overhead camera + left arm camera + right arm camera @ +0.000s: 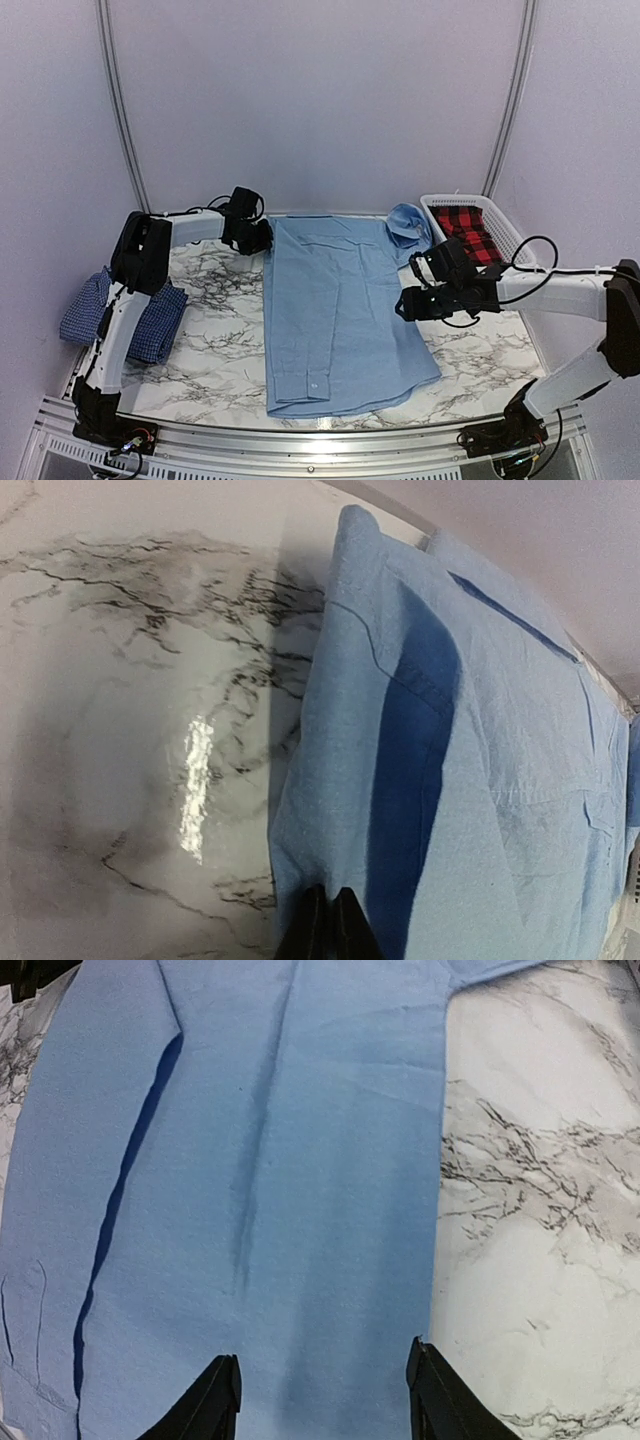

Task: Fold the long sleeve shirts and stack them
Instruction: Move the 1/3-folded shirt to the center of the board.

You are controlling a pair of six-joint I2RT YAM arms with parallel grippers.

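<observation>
**A:** Near edge first. The light blue shirt (pixel 340 310) lies flat down the middle of the table (pixel 220 350), hem toward us. One sleeve is laid along its left side, with the cuff (pixel 315 382) close to the hem. My reading is that a fold of the body is about to start.

**B:** Agreed. Halfway up, the right gripper (pixel 325 1400) hangs over the shirt's right part. Its jaws are well apart and hold nothing. The cloth's right edge runs just inside its right finger. It should take that edge through all layers before anything lifts, or the shirt will skew.

**A:** Out on the left, the dark blue check shirt (pixel 125 315) sits folded at the table's left edge, partly under the left arm and apart from the work. Stacking waits.

**B:** At the far-left corner, the left gripper (pixel 328 920) has its fingertips drawn together over the cloth's edge. It looks like a pinch on the light blue shirt, though no cloth shows between the pads.

**A:** Then test that grip with a small lift. Carry low and keep the crease parallel to the laid sleeve, so the sleeve is not dragged out.

**B:** On the far right is the basket (pixel 452 198) with red plaid cloth (pixel 468 232) in it. A light blue bunch (pixel 408 222) lies just beside it, and I cannot tell whether it is sleeve or collar. It may want smoothing first.
</observation>
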